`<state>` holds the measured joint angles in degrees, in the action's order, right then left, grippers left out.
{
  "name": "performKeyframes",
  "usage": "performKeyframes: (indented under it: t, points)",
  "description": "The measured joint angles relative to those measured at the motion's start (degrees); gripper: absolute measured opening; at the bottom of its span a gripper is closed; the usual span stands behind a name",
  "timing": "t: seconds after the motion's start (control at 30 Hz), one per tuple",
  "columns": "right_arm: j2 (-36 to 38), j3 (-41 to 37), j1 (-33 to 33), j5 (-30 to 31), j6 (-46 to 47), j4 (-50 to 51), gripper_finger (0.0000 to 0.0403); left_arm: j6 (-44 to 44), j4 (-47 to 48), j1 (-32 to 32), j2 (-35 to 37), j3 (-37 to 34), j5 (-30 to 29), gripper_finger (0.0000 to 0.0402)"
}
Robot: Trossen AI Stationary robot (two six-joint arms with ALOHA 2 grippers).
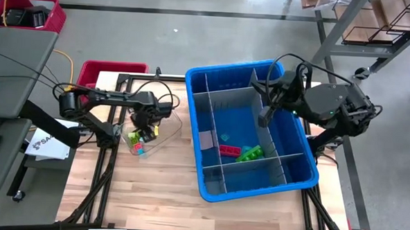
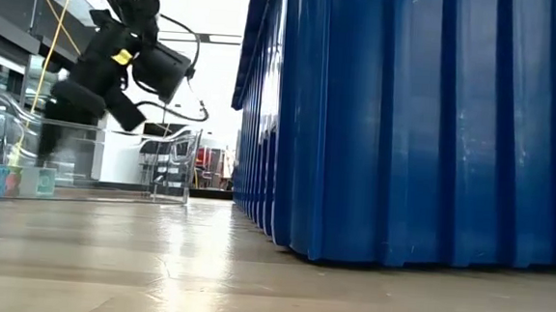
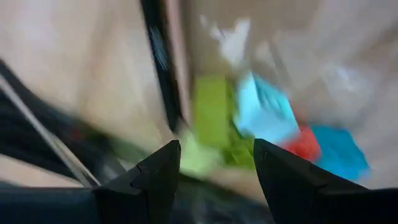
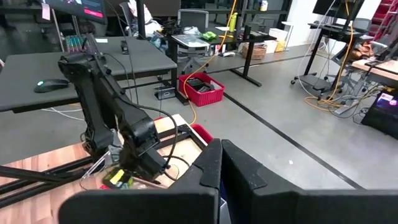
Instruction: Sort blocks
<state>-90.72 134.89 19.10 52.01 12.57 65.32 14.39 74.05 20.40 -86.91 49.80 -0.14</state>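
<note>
From above, the left gripper [image 1: 147,130] reaches into a clear plastic container [image 1: 164,135] left of centre on the wooden table [image 1: 159,203], where a small heap of blocks [image 1: 139,147] lies. More blocks [image 1: 239,150], red, green and teal, sit in the middle compartment of the blue bin [image 1: 295,185], which is split by grey dividers [image 1: 230,102].

The left wrist view adds what the overhead hides: the two dark fingers [image 3: 155,177] stand apart, a green block gripped between them, with blurred green, light-blue, red and teal blocks [image 3: 261,121] just beyond.

The right gripper [image 1: 266,118] hangs above the bin's right part, its fingers [image 4: 239,165] pressed together on nothing.

The low view shows the bin's ribbed wall [image 2: 425,126] filling the right and the container [image 2: 84,159] at the left.

White papers [image 1: 48,143] at the table's left edge carry dark lettering, too small to read.
</note>
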Motion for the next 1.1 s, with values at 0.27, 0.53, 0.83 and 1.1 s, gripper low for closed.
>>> performKeyframes:
  t: [0.27,0.53,0.83,1.1]
  points:
    - [0.0,0.0,0.01,0.11,-1.5,0.02,0.0,4.38,-1.85,-3.1,1.37,-1.94,1.03,0.0197]
    - [0.0,0.0,0.05,-0.41,-0.76,0.04,0.0,11.11,-5.0,-3.78,1.68,-6.81,0.5,0.0197]
    - [0.0,0.0,0.05,-1.24,-0.95,0.04,0.0,7.39,-12.67,-4.46,2.47,-4.53,6.19,0.0197]
    - [-0.02,0.0,-0.1,-1.25,-1.01,0.04,0.0,7.08,-13.4,-4.88,4.82,3.24,2.75,0.0197]
